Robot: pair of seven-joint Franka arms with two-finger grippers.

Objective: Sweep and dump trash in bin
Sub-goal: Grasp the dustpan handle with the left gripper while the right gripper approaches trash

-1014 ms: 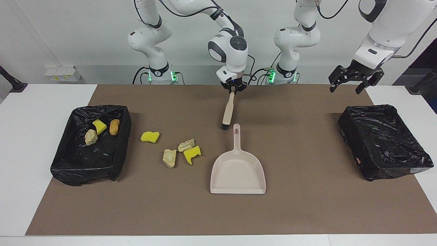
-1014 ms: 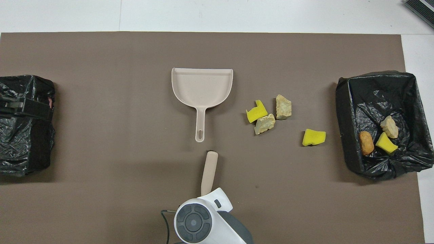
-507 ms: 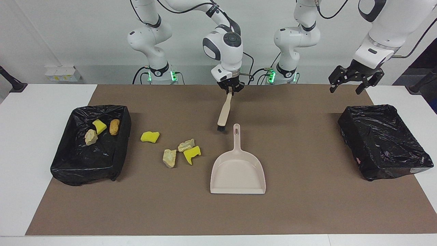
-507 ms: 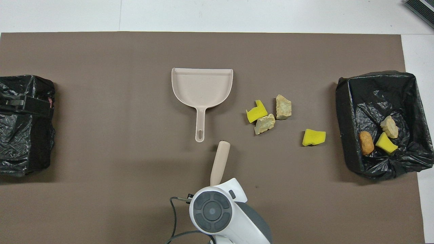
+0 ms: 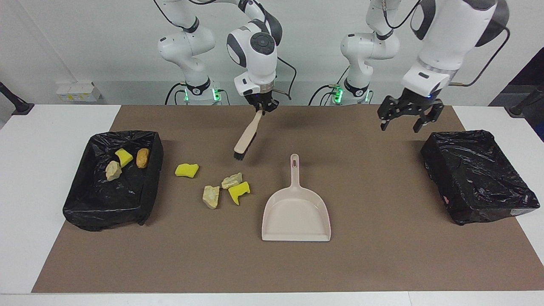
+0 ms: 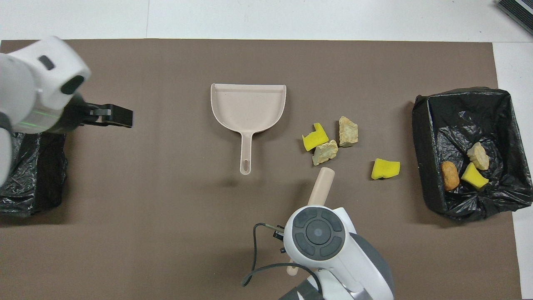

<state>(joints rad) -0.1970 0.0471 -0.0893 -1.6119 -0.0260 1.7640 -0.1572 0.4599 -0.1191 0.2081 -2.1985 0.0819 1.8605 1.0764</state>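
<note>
Two hands hung over the desk's edge nearest the robots. The right hand [image 5: 263,106] was clamped on the top of a brush [image 5: 245,139], which slanted down with its bristles in the air over bare mat, near the loose trash. The left hand [image 5: 406,118], fingers apart and holding nothing, hovered toward the left arm's end, beside an empty black-lined bin [image 5: 476,174]. Farther out lay the dustpan [image 5: 296,212], its handle pointing at the robots, untouched. Beside it, toward the right arm's end, four chunks [image 5: 225,189] sat on the brown mat [image 5: 382,255]; three more [image 5: 125,161] already lay in the other black-lined bin [image 5: 85,204]. The step in hand looked like bringing the brush to the loose pieces. Next, I judged, the bristles needed lowering to the mat beside the chunks, while the left hand took the dustpan's handle.
</note>
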